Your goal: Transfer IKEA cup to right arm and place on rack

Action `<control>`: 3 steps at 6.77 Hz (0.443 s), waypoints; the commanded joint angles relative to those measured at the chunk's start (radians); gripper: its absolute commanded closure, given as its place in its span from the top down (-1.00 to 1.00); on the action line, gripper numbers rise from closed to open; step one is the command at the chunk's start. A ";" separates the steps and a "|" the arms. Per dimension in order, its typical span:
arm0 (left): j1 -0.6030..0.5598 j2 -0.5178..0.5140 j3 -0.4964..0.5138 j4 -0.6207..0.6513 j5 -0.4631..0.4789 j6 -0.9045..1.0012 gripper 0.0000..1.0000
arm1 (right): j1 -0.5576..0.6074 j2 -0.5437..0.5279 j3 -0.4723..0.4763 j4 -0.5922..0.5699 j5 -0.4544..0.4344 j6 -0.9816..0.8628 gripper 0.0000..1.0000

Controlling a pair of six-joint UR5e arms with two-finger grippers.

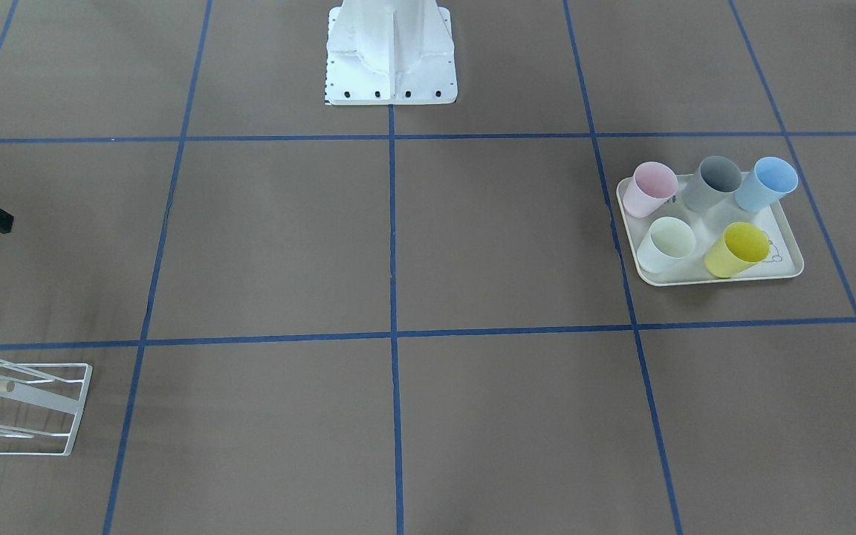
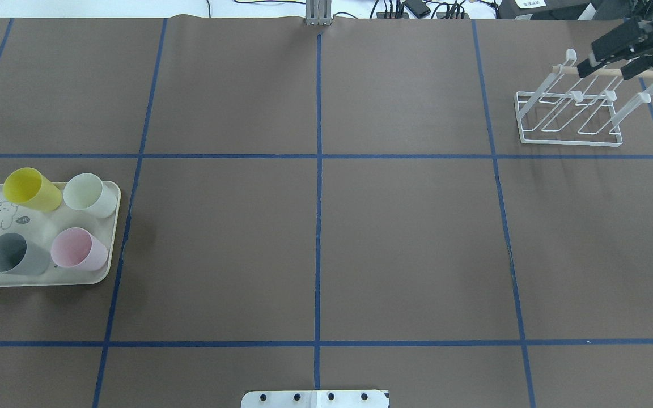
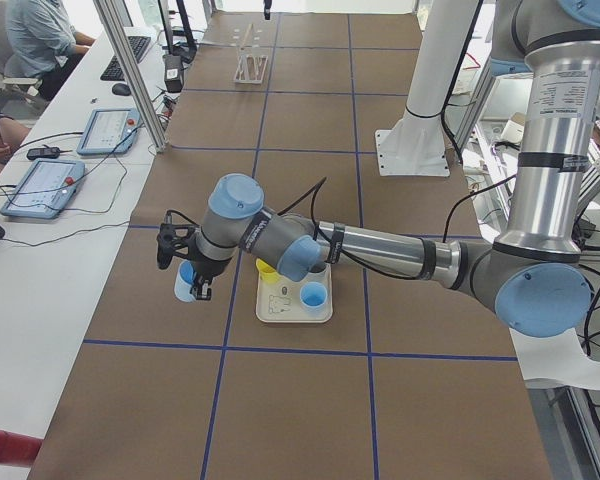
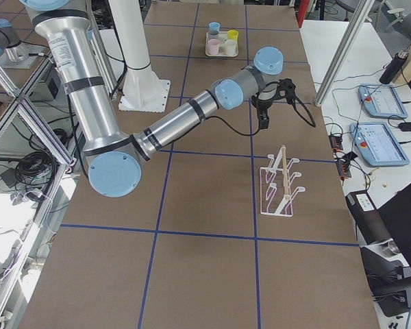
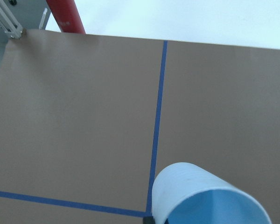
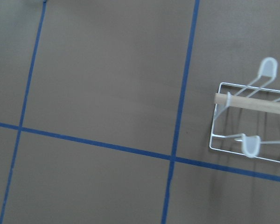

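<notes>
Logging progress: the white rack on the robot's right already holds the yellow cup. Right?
No. The white rack on the robot's right holds no cup; the overhead view shows its prongs bare. The yellow cup sits on the tray.

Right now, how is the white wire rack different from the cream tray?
The rack is an open white wire frame with slanted prongs and a wooden dowel; the tray is a solid cream piece with a raised rim. The rack holds nothing; the tray carries coloured cups. The rack sits on the robot's right, the tray on its left. Both rest on the brown table.
</notes>
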 commanded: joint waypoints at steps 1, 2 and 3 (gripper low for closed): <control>0.118 -0.023 -0.112 -0.004 0.006 -0.360 -1.00 | -0.085 0.139 -0.023 0.005 -0.072 0.177 0.98; 0.192 -0.023 -0.174 -0.019 0.007 -0.539 -1.00 | -0.105 0.188 -0.044 0.054 -0.076 0.255 0.98; 0.282 -0.023 -0.211 -0.117 0.050 -0.747 -1.00 | -0.136 0.204 -0.060 0.155 -0.091 0.347 0.98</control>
